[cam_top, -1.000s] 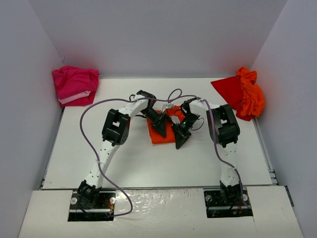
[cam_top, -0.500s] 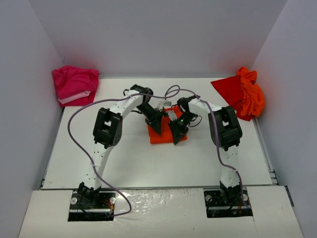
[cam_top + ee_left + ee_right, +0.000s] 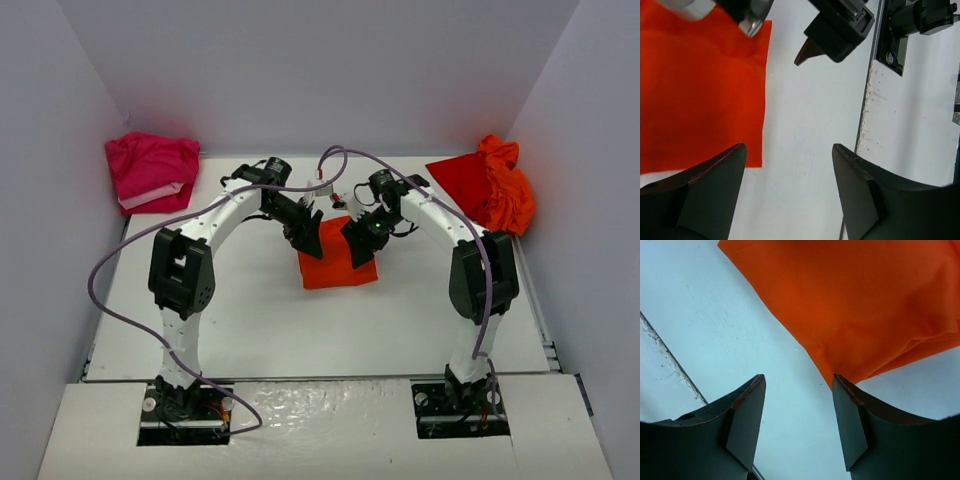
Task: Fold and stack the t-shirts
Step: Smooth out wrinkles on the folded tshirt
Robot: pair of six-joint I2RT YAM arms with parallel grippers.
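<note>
A white table boxed in by pale walls carries three lots of cloth. At the far right corner, lapping over the edge, lies a loose red and orange heap, probably two t-shirts tangled together, though the view from above is too coarse to be sure. At the far left corner sits a pink t-shirt, roughly bundled. Near the middle of the table, a little toward the far edge, a folded orange t-shirt lies flat as a neat rectangle. Both arms reach in over its far side. The left gripper hangs by its near left corner and the right gripper by its near right corner. Each wrist camera shows its jaws standing apart, with only bare table between them and the orange cloth just beside one finger, so neither holds anything. The shirts look light, soft and limp, with no stiffness of their own. Lifted at one point, a shirt would likely sag and lose its folds. The folded one is best pinched through all its layers at two corners of one edge, one gripper to each. The loose ones are best taken at shoulders or hem corners and spread flat.
</note>
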